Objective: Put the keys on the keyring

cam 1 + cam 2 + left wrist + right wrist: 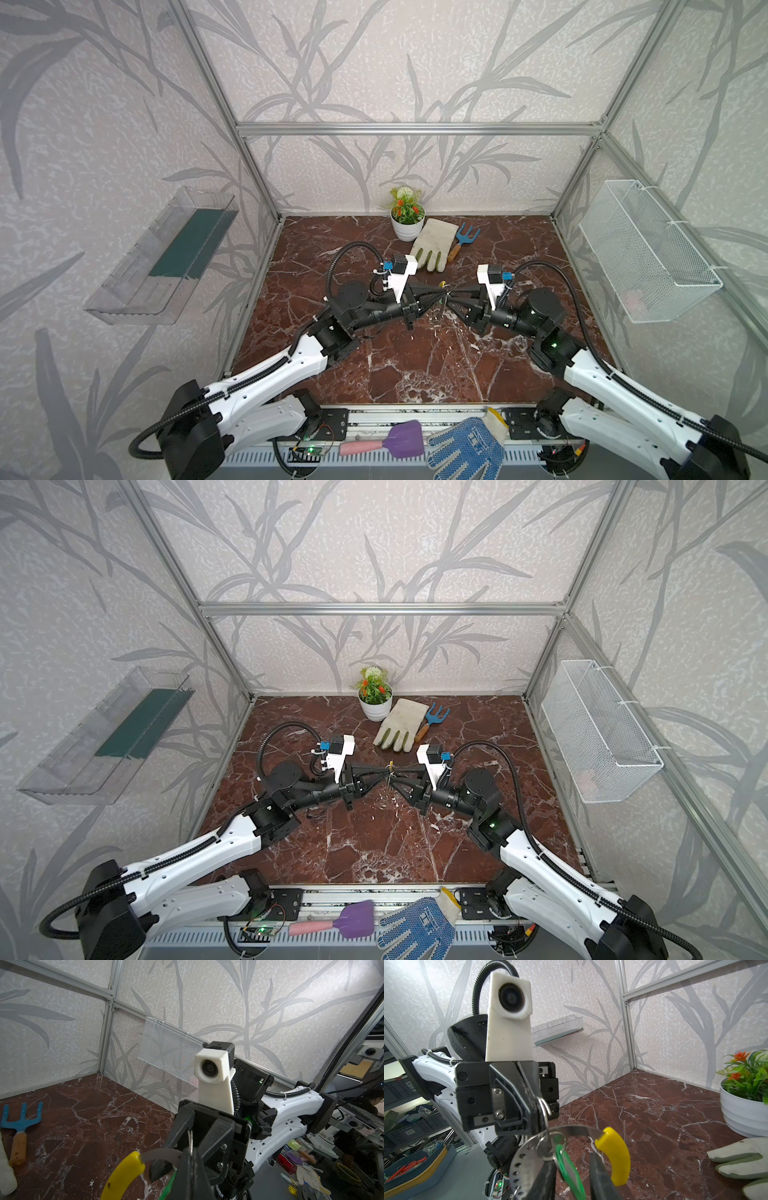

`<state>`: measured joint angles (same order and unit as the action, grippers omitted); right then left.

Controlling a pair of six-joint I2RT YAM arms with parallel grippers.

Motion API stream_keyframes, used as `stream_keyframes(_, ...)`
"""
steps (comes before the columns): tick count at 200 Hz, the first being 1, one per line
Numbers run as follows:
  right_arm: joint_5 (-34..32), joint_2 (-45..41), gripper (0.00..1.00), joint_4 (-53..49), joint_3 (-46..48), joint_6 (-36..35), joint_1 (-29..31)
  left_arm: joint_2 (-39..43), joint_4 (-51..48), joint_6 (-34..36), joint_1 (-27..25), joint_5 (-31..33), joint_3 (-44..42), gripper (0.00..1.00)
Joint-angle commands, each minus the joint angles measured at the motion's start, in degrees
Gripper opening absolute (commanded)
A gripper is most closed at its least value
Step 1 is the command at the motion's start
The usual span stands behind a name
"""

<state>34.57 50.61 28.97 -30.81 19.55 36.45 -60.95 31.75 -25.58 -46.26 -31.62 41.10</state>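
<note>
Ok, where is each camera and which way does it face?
Top views: above the arm bases, looking down on the red-brown marble table; both arms show.
Left wrist: faces the right gripper and white mesh basket; own fingers show.
Right wrist: faces the left gripper and clear wall shelf; own fingers show.
Both wrist views share the yellow-sleeved grey metal keyring.

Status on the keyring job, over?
Left gripper shut on small silver ring, mid-air. Right gripper open, green key tag between its jaws beside keyring; threaded or not, can't tell. Garden glove and flowerpot behind, well apart.
</note>
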Motion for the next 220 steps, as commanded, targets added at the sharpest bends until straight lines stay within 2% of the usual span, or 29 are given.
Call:
stream_keyframes(1,1.3,-0.2,0.22,4.0,0.9,0.5,0.3,0.1,2.1,-0.3,0.2,-0.9,0.9,0.0)
stream_keyframes(26,1.4,-0.7,0.1,3.4,0.9,0.2,0.2,0.2,1.7,0.0,0.2,-0.7,1.0,0.0)
stream_keyframes(41,1.1,-1.5,0.0,1.6,0.8,-0.5,0.3,0.3,1.4,0.2,0.2,-0.6,1.0,0.0)
stream_keyframes(81,1.5,-4.4,0.0,-7.1,-1.1,-2.5,-0.4,0.3,0.6,0.8,0.2,-0.8,1.0,0.0)
stream_keyframes(106,4.3,-5.0,0.0,-12.5,-3.6,-2.7,-2.0,0.1,0.2,1.1,0.2,-1.0,0.9,0.0)
stream_keyframes(179,9.8,-1.6,0.0,-20.9,-10.2,-0.9,-6.1,-0.5,-0.3,1.2,0.2,-2.6,1.2,0.0)
stream_keyframes(220,10.6,-0.4,0.0,-25.7,-13.7,-3.0,-6.1,-1.0,-0.4,1.3,0.1,-2.8,0.9,0.0)
